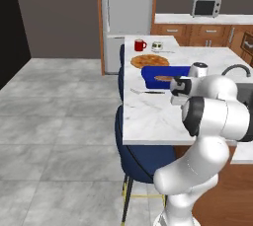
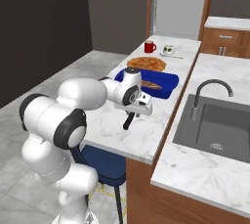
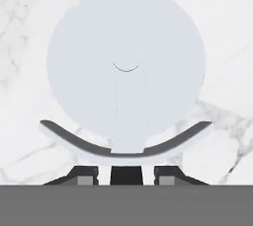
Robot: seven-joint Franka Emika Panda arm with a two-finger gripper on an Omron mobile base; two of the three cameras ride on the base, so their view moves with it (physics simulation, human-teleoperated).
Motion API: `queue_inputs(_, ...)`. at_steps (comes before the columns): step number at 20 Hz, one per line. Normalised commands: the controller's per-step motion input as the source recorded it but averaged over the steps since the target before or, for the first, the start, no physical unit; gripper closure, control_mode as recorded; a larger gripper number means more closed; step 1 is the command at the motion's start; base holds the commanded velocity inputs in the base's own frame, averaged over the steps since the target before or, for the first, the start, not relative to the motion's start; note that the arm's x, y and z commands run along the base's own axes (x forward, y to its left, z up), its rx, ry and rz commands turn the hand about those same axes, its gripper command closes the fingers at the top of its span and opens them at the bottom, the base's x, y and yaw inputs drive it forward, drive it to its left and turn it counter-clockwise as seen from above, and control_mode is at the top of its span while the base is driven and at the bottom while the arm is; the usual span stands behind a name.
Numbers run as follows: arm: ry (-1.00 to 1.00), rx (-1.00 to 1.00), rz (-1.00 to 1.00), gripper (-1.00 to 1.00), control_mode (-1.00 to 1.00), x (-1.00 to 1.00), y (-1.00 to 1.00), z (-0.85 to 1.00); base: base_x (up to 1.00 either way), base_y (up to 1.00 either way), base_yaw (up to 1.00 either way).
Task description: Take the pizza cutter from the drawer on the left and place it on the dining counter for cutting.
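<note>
My gripper (image 3: pixel 126 175) is open around the pizza cutter (image 3: pixel 126 57), with its dark handle between the fingertips. The round pale wheel blade and its curved guard stick out ahead of the fingers, over white marble. From the right base view the gripper (image 2: pixel 136 110) hangs just above the dining counter (image 2: pixel 146 137), and the pizza cutter (image 2: pixel 128 121) points down at the counter's near part. In the left base view the arm reaches over the dining counter (image 1: pixel 148 119). The drawer is out of view.
Behind the gripper a blue tray (image 1: pixel 165 74) holds some food, with a pizza (image 1: pixel 149 61), a red mug (image 1: pixel 140 45) and a white cup (image 1: pixel 157 46) farther back. A knife (image 1: pixel 147 91) lies on the counter. Navy chairs (image 1: pixel 143 158) line its left edge. A sink (image 2: pixel 219 125) lies to the right.
</note>
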Motion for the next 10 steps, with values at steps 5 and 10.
queue_inputs(5,0.0,0.0,0.0,1.0,-1.0,0.25,-0.01,-0.29,0.0,0.0,0.0)
queue_inputs(10,0.0,0.0,0.0,1.0,-1.0,0.24,-0.03,-0.24,0.0,0.0,0.0)
